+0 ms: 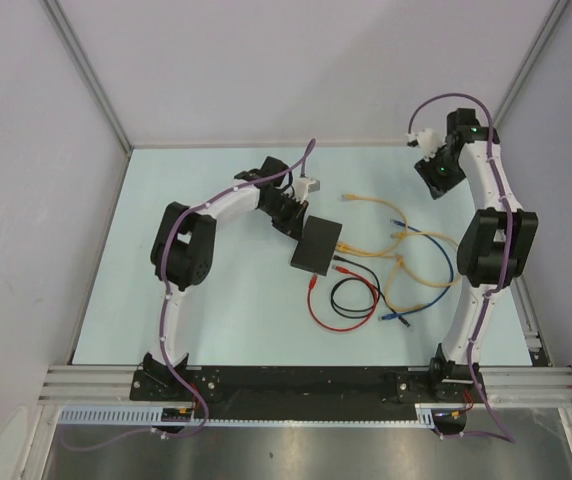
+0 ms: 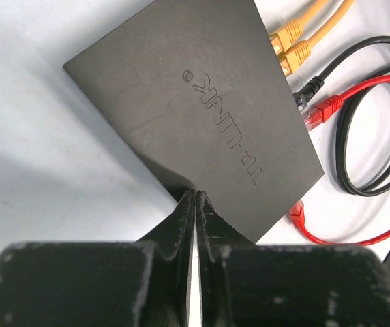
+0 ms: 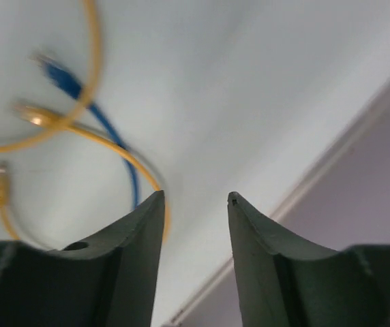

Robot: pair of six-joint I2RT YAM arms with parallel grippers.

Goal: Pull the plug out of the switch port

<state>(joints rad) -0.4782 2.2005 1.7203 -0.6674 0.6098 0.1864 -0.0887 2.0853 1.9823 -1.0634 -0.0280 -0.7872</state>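
Switch (image 1: 315,246) lying mid-table (image 1: 216,320), sockets facing the right edge.
Left gripper (image 2: 195,197) is resting, fingers together, at the switch's edge. Two yellow plugs (image 2: 287,34) are sitting at its sockets, seating unclear. Right gripper (image 3: 195,199) is hovering, jaws apart and empty, near the far right corner.

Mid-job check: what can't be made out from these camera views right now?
1. Ports of the switch: the left wrist view shows only its top, and overhead they are too small. Whether the yellow plugs are seated is unclear.
2. Contact of the left gripper with the switch: hidden behind its own shut fingertips.
3. Right wrist view: the cables are blurred, and the switch is outside the frame.
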